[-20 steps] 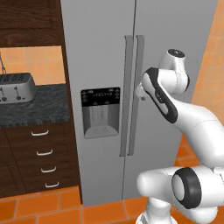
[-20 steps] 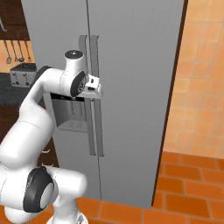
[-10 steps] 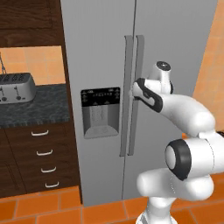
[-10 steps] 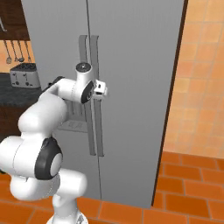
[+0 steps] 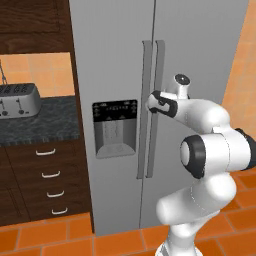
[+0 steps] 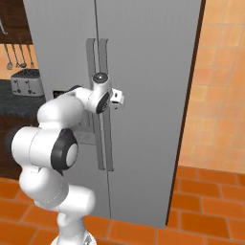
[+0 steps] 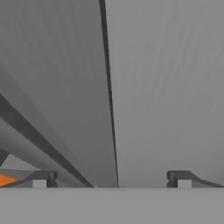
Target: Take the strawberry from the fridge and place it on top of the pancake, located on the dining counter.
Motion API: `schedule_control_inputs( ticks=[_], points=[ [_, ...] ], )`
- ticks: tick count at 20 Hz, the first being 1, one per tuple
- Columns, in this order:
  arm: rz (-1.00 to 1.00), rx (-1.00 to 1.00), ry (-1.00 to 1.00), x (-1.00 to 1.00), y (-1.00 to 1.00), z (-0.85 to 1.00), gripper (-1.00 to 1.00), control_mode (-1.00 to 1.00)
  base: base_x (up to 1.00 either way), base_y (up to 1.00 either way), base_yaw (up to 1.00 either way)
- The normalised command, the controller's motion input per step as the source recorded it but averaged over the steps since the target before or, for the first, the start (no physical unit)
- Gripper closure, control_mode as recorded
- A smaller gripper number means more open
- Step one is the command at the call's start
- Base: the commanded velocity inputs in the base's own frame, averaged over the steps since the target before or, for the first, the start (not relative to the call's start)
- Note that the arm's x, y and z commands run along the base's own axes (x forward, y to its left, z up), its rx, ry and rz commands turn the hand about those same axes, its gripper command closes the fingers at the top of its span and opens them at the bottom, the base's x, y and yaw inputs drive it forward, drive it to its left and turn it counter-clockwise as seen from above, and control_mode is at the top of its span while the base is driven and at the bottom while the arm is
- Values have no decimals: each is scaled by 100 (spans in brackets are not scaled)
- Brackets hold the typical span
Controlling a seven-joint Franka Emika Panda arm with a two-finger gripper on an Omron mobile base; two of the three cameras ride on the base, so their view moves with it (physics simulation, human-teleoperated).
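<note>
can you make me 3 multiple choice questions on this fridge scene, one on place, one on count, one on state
1. Where is the gripper?
A. at the fridge door handles
B. by the toaster
C. at the floor

2. How many drawer pulls show under the dark counter in the left base view?
A. one
B. four
C. seven

3. The fridge doors are:
A. both open
B. one open
C. both shut

Answers: 1 A, the hand sits against the two vertical handles; 2 B, four pale pulls stacked; 3 C, only a thin seam runs between the doors.
</note>
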Motion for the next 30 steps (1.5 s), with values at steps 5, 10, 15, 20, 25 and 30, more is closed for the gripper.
schedule_control_inputs(
  ticks=[5, 10, 15, 20, 25, 30],
  points=[
    [0, 0, -8, 49, 9, -2, -100, -100, 0, 0, 0],
    [0, 0, -12, 49, 15, -7, -100, -100, 0, 0, 0],
    [0, 0, -21, 38, 0, -26, -100, -100, 0, 0, 0],
    [0, 0, -3, 19, 0, -6, 100, -100, 0, 0, 0],
    [-3, 0, 8, -39, -13, 0, 100, -100, 0, 0, 0],
    [-2, -1, 17, -98, -51, 0, 100, -100, 0, 0, 0]
  ],
)
